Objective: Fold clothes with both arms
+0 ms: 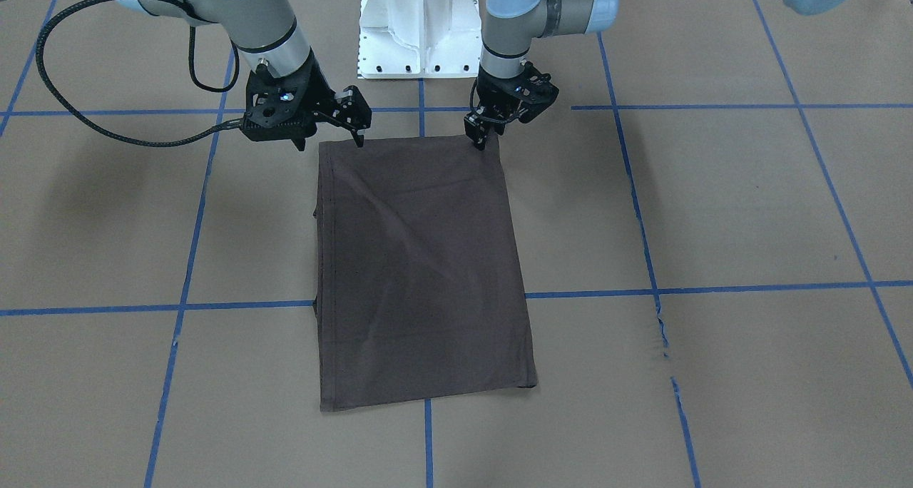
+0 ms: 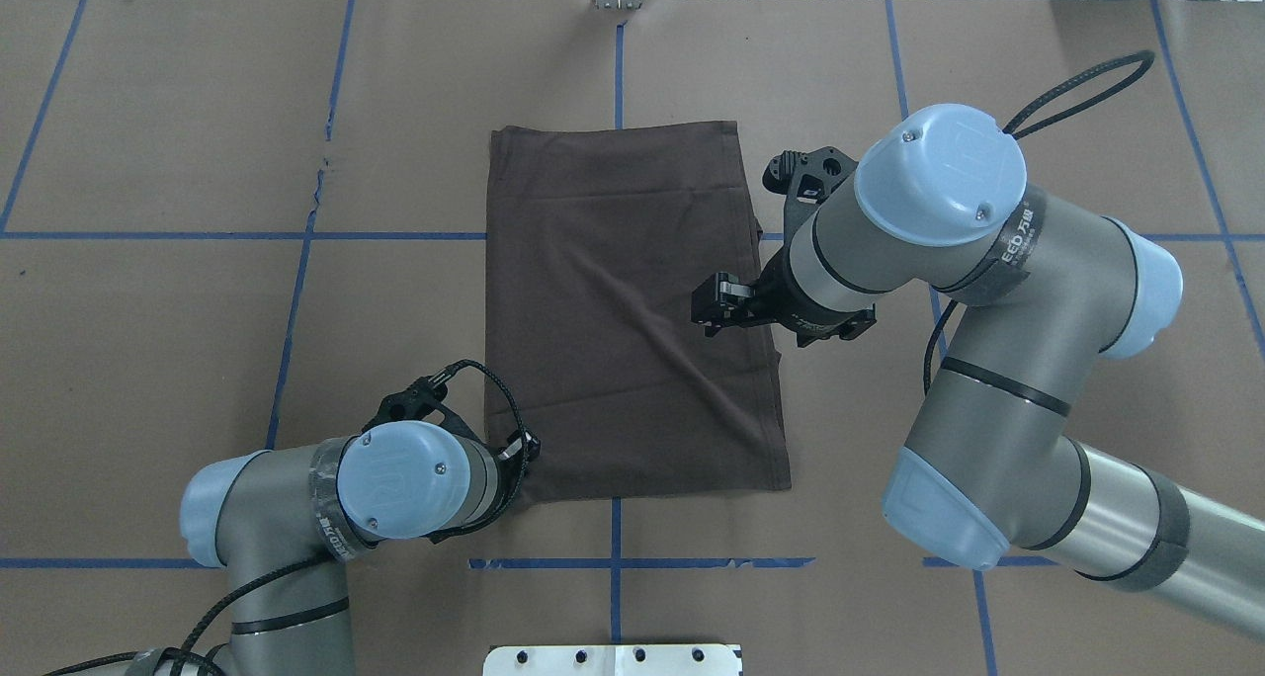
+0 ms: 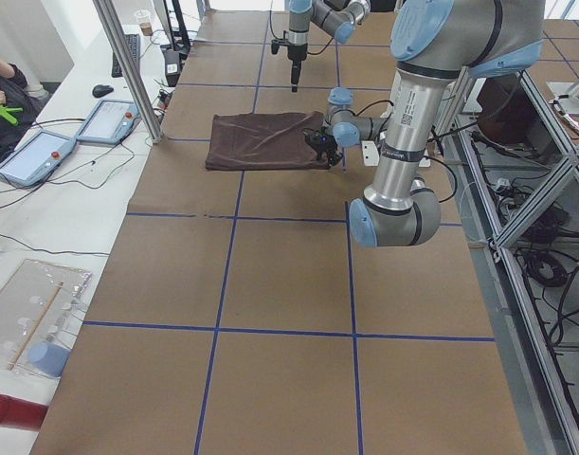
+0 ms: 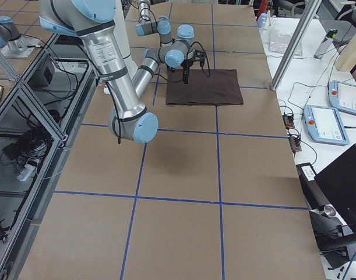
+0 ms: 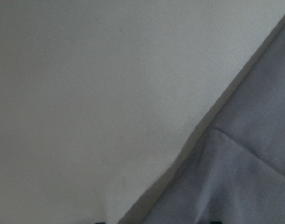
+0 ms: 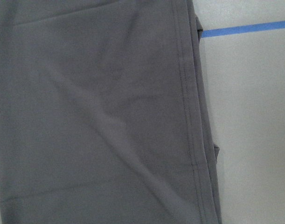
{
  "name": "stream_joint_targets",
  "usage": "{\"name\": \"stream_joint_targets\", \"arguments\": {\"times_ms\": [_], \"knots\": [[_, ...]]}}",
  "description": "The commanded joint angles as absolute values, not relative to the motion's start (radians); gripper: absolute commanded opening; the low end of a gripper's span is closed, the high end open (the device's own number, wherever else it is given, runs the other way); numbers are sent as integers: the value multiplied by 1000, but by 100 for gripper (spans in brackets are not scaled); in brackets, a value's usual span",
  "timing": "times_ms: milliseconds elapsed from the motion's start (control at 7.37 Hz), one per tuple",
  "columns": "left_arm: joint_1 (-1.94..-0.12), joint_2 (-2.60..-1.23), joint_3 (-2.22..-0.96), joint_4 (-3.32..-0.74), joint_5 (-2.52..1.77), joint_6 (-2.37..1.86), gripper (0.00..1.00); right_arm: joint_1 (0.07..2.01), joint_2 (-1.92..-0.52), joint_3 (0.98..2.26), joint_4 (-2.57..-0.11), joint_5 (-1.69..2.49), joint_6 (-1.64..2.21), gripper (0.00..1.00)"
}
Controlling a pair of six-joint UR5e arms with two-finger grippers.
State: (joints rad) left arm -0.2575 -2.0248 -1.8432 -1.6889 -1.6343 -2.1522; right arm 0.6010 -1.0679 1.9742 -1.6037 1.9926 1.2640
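Observation:
The dark brown T-shirt (image 1: 421, 267) (image 2: 628, 300) lies flat on the table, folded into a tall rectangle. Collar and lettering are hidden. My left gripper (image 1: 485, 140) (image 2: 524, 449) is down at the shirt's corner nearest the robot on my left side. In the left wrist view that corner (image 5: 245, 177) lies flat on the paper, and two dark fingertips peek in wide apart at the bottom edge, so it is open. My right gripper (image 1: 329, 143) (image 2: 716, 305) hangs open above the shirt's right edge. The right wrist view shows a hemmed edge of the shirt (image 6: 95, 112) from some height.
The table is covered in brown paper with blue tape lines (image 1: 428, 295). The white pedestal base (image 1: 419, 31) stands just behind the shirt. At the table's far side are a metal post (image 3: 128, 66), control tablets (image 3: 38, 156) and a seated person (image 3: 0, 90).

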Motion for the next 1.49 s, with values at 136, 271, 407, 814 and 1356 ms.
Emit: {"name": "stream_joint_targets", "arguments": {"times_ms": [136, 271, 407, 814, 1356], "knots": [[-258, -2025, -1853, -1687, -1635, -2146, 8, 601, -1071, 1976, -1603, 1993, 1264, 100], [-258, -2020, -1874, -1687, -1635, -2141, 0, 603, -1072, 1976, -1603, 1993, 1264, 100], [-255, -2017, -1896, -1669, -1637, -2132, 0, 603, -1074, 1977, -1605, 1991, 1264, 100], [-252, -2020, -1940, -1644, -1646, -2071, 0, 536, -1092, 1974, -1603, 1959, 1529, 100], [-253, -2020, -1939, -1646, -1647, -2042, 0, 295, -1115, 1953, -1605, 1666, 1887, 100]]}}
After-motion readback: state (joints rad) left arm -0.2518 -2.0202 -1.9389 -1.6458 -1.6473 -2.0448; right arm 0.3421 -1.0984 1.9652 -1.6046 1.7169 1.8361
